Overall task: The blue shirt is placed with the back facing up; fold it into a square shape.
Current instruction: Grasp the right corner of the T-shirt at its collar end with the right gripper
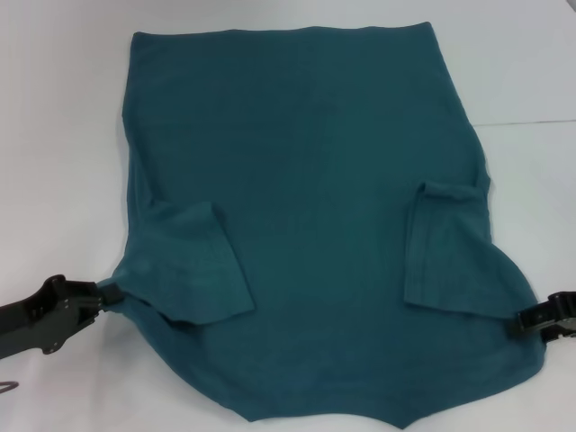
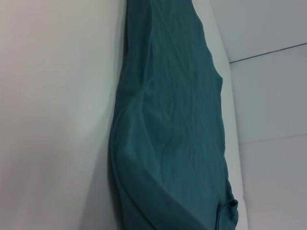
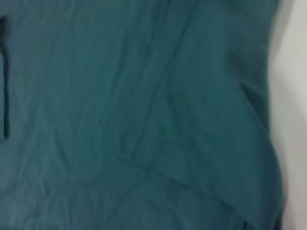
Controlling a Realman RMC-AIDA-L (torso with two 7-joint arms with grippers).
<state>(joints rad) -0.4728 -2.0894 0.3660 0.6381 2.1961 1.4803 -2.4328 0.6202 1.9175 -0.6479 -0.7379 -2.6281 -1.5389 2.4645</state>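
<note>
White table (image 1: 63,135); blue shirt (image 1: 306,162) spread out, left side raised, edges meeting left end effector (image 1: 101,299), right end effector (image 1: 529,320).

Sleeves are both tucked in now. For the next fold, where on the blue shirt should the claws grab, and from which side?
Probably the blue shirt is best gripped at its two near shoulder edges, each from its own outer side. The left claw and right claw sit right at those edges. Both sleeves lie folded inward and the cloth lies flat except at its raised left edge, so only the side edges offer a lip to pinch.

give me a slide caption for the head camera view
Both sleeves folded in, blue shirt lies on the table, left pincer and right pincer at its edges.
</note>
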